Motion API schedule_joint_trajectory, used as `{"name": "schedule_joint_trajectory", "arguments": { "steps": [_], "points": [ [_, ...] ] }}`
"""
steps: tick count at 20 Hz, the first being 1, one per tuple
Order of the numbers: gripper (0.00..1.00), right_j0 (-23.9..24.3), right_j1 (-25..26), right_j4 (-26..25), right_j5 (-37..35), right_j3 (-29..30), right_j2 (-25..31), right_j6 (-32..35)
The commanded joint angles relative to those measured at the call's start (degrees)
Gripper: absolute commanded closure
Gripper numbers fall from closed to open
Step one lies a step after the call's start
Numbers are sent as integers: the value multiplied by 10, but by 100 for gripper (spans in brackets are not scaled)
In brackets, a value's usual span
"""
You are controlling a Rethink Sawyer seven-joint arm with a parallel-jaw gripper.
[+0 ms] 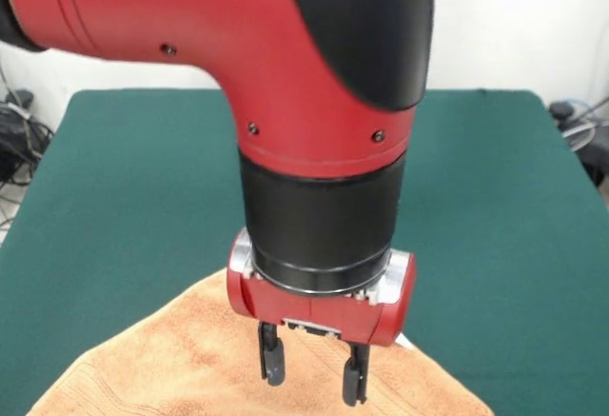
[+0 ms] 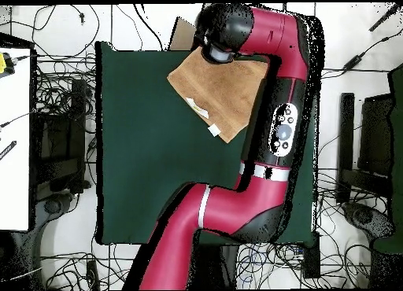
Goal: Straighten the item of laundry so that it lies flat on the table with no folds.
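The orange-tan towel [image 1: 190, 368] lies on the green table [image 1: 124, 197] at the edge nearest the front camera and runs out of the picture's bottom. In the overhead view the towel [image 2: 224, 87] lies turned at an angle at the table's [image 2: 149, 162] top edge, mostly spread. Two small white tags [image 2: 212, 130] show on its lower left edge. One corner reaches past the table's edge. My gripper [image 1: 314, 378] is open, its fingers pointing down well above the towel's end near the table's edge, with nothing between them. In the overhead view the arm's wrist [image 2: 220, 40] hides it.
The red arm [image 2: 268, 178] reaches across the table's right side in the overhead view. Cables [image 2: 67, 75] lie on the floor around the table. A white desk [image 2: 16, 138] stands at the left and black equipment [image 2: 370, 146] at the right.
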State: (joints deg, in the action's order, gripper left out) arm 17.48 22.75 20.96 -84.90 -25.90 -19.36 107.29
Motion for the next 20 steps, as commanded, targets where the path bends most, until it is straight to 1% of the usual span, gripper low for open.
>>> {"name": "schedule_joint_trajectory", "arguments": {
  "steps": [1,5,14,17,20],
  "points": [
    [0,-5,-30,22,37,196,0,-181],
    [0,-8,-35,31,31,223,-15,-207],
    [0,-8,-29,29,27,264,-25,-206],
    [0,-7,-18,18,59,264,-10,-217],
    [0,-7,-12,5,73,267,-2,-207]
  ]
}}
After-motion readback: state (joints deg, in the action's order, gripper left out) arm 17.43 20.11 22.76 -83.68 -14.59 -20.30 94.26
